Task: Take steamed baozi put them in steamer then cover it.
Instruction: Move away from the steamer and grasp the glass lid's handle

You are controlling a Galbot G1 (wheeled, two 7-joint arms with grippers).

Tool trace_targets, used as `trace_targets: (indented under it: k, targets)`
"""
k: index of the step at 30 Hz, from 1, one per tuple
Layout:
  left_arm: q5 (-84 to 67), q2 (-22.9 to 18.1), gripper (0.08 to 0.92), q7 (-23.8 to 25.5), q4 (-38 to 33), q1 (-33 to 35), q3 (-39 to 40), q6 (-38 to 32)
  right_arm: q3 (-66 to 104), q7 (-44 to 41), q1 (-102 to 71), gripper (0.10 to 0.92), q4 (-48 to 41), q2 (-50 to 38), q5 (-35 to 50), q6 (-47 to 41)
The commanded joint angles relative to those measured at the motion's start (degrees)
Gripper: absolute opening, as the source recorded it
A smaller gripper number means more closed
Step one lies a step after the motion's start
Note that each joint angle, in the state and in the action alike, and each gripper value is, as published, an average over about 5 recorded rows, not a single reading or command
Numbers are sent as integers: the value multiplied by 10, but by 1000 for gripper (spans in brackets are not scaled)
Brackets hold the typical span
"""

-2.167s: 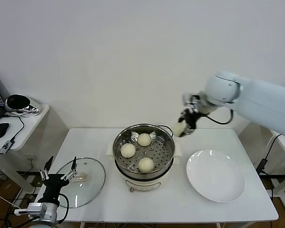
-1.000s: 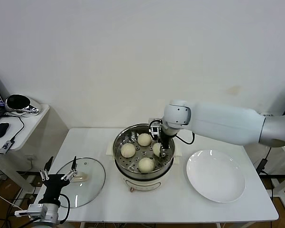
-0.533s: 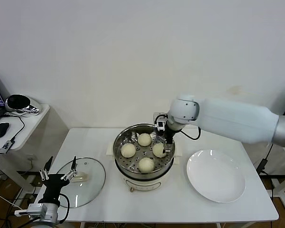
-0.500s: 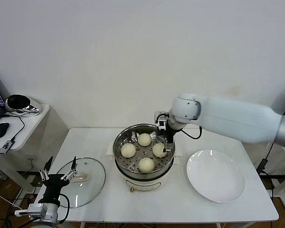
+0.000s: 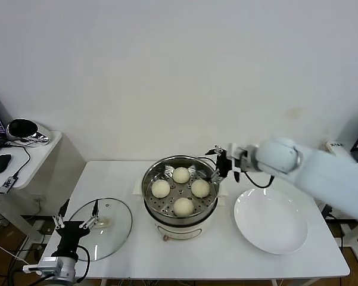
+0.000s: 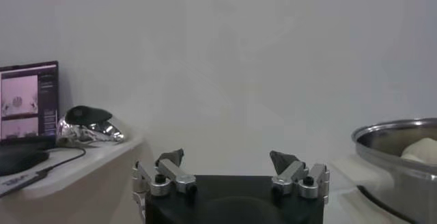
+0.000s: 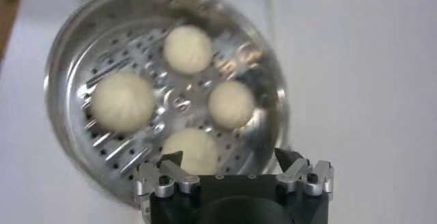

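Note:
The steamer [image 5: 149, 179] stands mid-table with four steamed baozi on its perforated tray: one at the back [image 5: 181, 174], one on the left [image 5: 161, 188], one on the right [image 5: 200, 187] and one at the front [image 5: 183, 206]. My right gripper [image 5: 217, 165] is open and empty, just beyond the steamer's right rim. The right wrist view shows the gripper [image 7: 229, 157] above the tray [image 7: 119, 149] with all four buns, the nearest [image 7: 191, 149] close to the fingers. My left gripper [image 5: 79, 210] is open and empty, raised at the table's front left, over the glass lid [image 5: 110, 232].
A flat white plate [image 5: 271, 221] lies right of the steamer, bare. In the left wrist view the open left gripper [image 6: 227, 157] faces the wall, with the steamer's rim [image 6: 399, 136] at one side. A side table with a laptop and mouse [image 5: 0, 162] stands far left.
My right gripper set the fourth bun on the right side of the tray, let go, and drew back to the right past the rim. The left arm has barely moved.

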Motion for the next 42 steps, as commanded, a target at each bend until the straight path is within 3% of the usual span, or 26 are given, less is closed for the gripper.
trace_targets:
  k: [1, 7, 15, 20, 26, 31, 42]
  targets:
    - [16, -9, 823, -2, 8, 1, 8, -5, 611, 204, -665, 823, 52, 6, -143, 255]
    - [83, -14, 823, -12, 20, 3, 21, -20, 812, 186, -820, 823, 27, 210, -259, 375]
    - [399, -20, 823, -98, 54, 2, 15, -34, 967, 139, -921, 823, 57, 385, -262, 402]
    - [645, 9, 823, -107, 81, 16, -39, -31, 1024, 146, -969, 823, 85, 419, -231, 380]
    - [855, 53, 823, -40, 130, 20, -92, 8, 1065, 171, -996, 823, 100, 431, -214, 368]
    - [899, 78, 823, -4, 163, 6, -74, 19, 1082, 189, -999, 823, 108, 444, -209, 366]
    - [889, 95, 823, 5, 205, -56, 10, -10, 1097, 201, -1015, 823, 123, 465, -208, 368]
